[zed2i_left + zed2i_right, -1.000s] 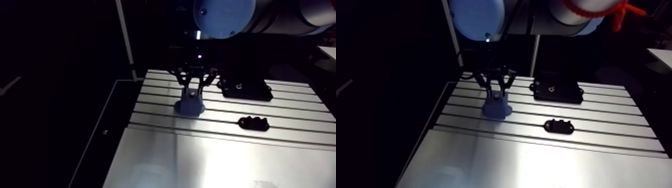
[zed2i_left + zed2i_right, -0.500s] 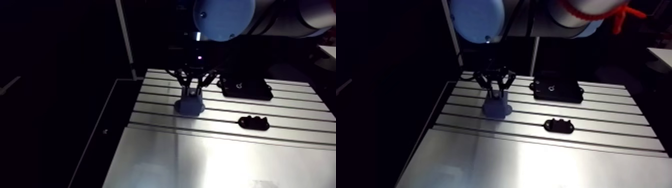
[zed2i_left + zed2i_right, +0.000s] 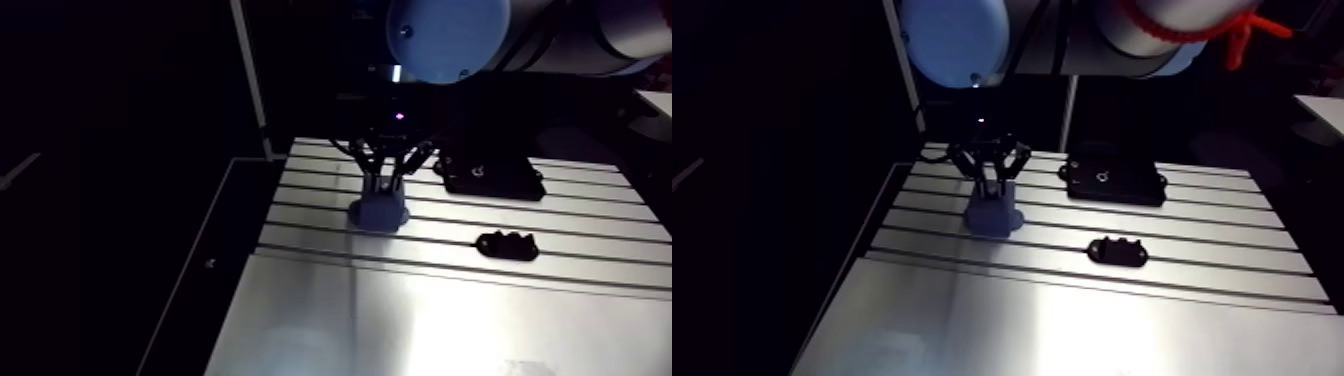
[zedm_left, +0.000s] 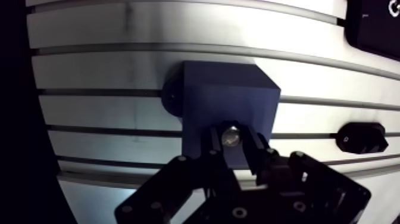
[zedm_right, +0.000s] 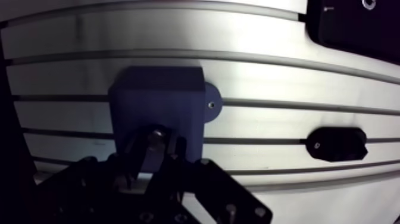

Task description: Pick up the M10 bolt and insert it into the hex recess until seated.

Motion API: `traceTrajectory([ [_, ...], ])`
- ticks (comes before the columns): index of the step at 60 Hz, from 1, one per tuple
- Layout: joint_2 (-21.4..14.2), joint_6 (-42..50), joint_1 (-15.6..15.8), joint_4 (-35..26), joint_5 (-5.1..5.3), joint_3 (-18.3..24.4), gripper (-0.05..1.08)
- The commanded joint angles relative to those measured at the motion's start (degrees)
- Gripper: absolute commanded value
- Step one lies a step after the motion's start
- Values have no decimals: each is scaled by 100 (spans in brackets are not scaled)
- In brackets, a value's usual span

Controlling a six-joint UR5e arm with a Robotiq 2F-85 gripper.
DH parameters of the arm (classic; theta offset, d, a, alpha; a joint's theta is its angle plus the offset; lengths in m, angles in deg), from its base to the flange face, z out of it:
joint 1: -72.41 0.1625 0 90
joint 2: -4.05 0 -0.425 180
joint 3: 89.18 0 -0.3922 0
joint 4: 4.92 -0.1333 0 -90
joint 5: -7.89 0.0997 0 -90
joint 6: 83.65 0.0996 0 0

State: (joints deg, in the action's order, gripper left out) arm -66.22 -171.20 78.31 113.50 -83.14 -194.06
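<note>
Pinching the bolt (image 4: 231, 137), the gripper (image 4: 234, 146) holds it over the blue block (image 4: 229, 95).

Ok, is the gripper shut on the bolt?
Shut: wrist view shows the gripper pinching the bolt at the blue block.

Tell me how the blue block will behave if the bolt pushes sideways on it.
The blue block probably won't slide: its ear has a screw hole over a slot in the table. It looks squat and solid, so tipping seems unlikely. It likely feels rigid under the bolt held by the end effector.
</note>
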Motion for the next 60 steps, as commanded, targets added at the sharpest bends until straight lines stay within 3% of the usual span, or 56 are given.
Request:
traceTrajectory([
  [1,0,-38,0,20,2,-2,66],
  [60,18,-117,0,38,2,6,75],
])
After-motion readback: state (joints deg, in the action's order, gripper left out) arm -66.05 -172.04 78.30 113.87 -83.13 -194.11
